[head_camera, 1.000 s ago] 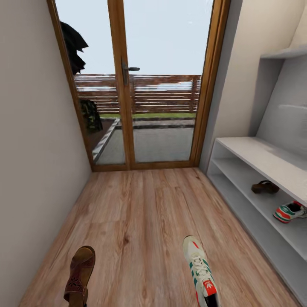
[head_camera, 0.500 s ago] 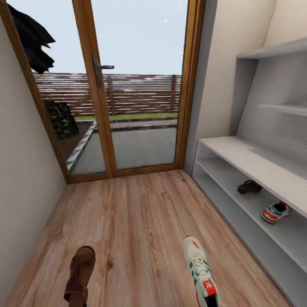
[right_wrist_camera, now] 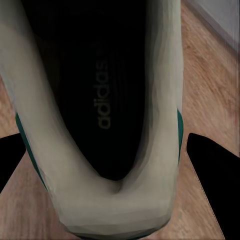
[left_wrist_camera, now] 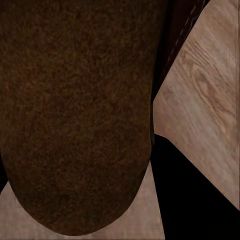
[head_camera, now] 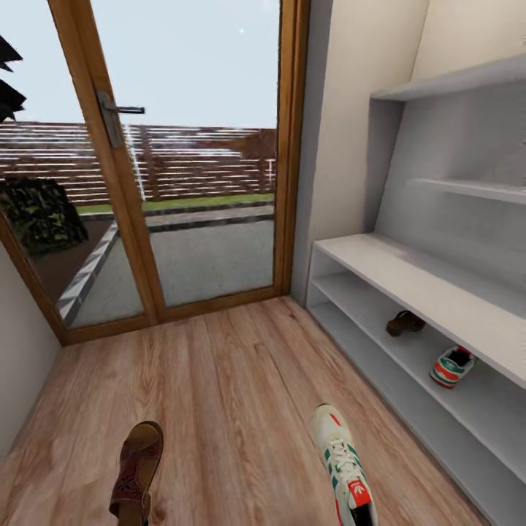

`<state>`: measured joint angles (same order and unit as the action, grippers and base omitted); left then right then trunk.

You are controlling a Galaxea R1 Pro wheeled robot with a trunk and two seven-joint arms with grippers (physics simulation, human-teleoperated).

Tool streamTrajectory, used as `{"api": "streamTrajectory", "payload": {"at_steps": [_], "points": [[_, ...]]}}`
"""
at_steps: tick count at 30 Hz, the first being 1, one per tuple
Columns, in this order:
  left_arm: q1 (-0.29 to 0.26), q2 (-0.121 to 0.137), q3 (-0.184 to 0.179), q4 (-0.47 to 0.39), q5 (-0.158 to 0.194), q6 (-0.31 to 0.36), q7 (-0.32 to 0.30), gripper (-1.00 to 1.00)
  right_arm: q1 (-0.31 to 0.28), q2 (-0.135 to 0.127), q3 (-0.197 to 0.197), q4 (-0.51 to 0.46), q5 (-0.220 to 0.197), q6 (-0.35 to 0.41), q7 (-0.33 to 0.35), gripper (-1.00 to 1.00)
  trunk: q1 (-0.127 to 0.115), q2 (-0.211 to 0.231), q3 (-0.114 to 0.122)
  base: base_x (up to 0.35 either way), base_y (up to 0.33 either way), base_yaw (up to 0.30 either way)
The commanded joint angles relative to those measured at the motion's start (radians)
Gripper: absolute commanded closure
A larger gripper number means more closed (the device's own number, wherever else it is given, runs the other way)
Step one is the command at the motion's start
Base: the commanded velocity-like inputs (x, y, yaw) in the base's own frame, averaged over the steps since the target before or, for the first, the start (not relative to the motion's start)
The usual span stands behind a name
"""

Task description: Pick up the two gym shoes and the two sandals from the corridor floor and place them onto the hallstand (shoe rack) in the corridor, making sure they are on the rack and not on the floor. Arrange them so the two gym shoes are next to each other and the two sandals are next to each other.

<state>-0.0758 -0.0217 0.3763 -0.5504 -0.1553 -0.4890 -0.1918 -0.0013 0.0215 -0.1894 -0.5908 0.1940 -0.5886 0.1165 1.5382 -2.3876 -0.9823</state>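
A dark brown sandal (head_camera: 137, 471) and an off-white gym shoe (head_camera: 343, 460) with green stripes hang above the corridor floor (head_camera: 234, 394) at the bottom of the head view. The held sandal's sole (left_wrist_camera: 75, 110) sits close up in my left gripper (left_wrist_camera: 95, 200), which is shut on it. My right gripper (right_wrist_camera: 112, 200) is shut on the gym shoe's heel (right_wrist_camera: 100, 115), a dark finger (right_wrist_camera: 215, 175) at its side. The hallstand (head_camera: 409, 270) stands at the right. A second sandal (head_camera: 404, 322) and a second gym shoe (head_camera: 451, 365) lie apart in its upper slot.
A wood-framed glass door (head_camera: 183, 161) with a dark handle (head_camera: 120, 111) closes the corridor ahead. A plain wall (head_camera: 22, 365) runs along the left. Grey floating shelves (head_camera: 467, 188) hang above the hallstand.
The camera has swung to the right: door and left wall slid left and more of the hallstand shows. The held sandal and gym shoe keep their place in the picture.
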Motion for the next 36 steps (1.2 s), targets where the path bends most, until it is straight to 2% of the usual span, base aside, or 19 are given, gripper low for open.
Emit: {"api": "streamTrajectory", "payload": {"at_steps": [1, 15, 36], "points": [[-0.001, -0.001, 0.009, 0.0, -0.012, -0.003, -0.006, 1.0, 0.0, 0.002, -0.008, -0.001, 0.005, -0.002, 0.009, 1.0, 0.0, 0.0, -0.001, 0.34, 0.093, -0.282], [-0.001, -0.001, 0.009, 0.0, -0.012, -0.003, -0.006, 1.0, 0.0, 0.001, -0.008, -0.001, 0.005, -0.002, 0.009, 1.0, 0.0, 0.0, -0.001, 0.329, 0.128, -0.282], [-0.001, -0.001, 0.009, 0.0, -0.012, -0.002, -0.006, 1.0, 0.0, 0.002, -0.006, -0.001, 0.005, -0.002, 0.009, 1.0, 0.0, 0.0, -0.001, 0.262, 0.227, -0.277]]}}
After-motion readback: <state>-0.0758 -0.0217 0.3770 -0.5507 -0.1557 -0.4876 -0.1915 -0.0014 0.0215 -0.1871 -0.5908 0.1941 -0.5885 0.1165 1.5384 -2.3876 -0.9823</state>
